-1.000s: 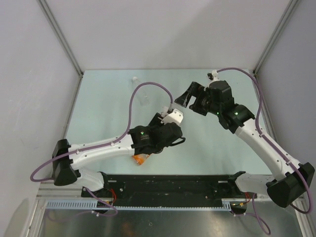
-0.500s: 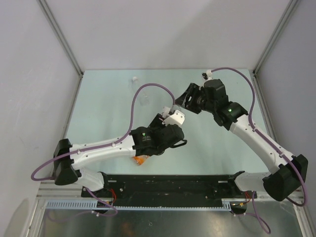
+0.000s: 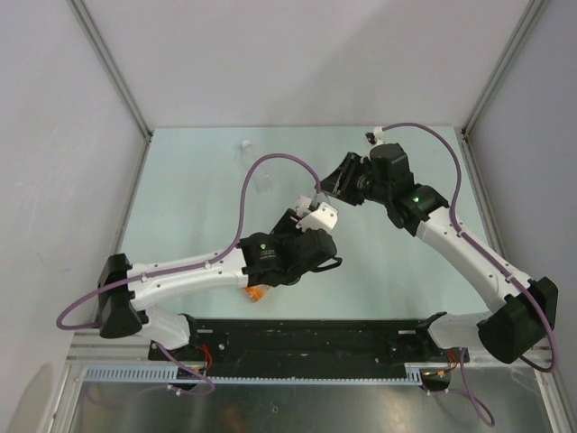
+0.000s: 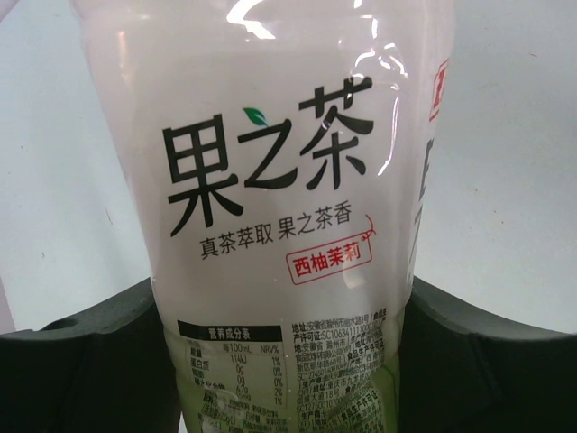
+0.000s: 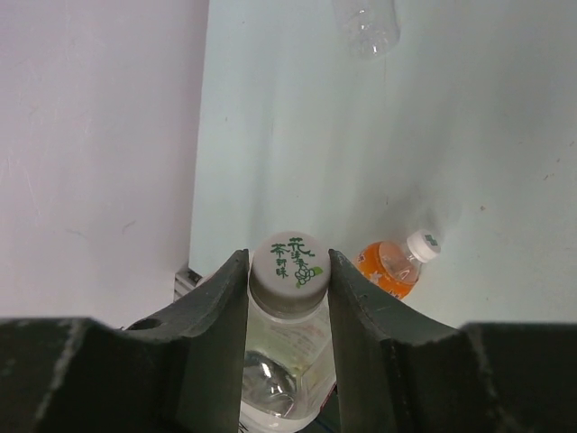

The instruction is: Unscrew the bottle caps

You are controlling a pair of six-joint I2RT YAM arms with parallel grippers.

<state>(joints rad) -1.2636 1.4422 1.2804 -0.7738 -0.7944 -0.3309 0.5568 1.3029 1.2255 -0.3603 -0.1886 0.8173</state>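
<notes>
Just drawn in, right fingers (image 5: 221,307) apparently pinching the bottle cap (image 5: 288,260), lower centre; bottle (image 4: 288,225) clamped between left fingers (image 4: 90,361); unscrewing likely next.

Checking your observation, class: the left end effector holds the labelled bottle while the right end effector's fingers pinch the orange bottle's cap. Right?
No: the right wrist view shows the right end effector pinching the cap of the labelled bottle; the orange bottle lies apart, untouched.

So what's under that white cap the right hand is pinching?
Under the cap sits the labelled bottle's neck and clear shoulder; the left hand grips its body lower down. Its base is hidden behind the right hand.
</notes>
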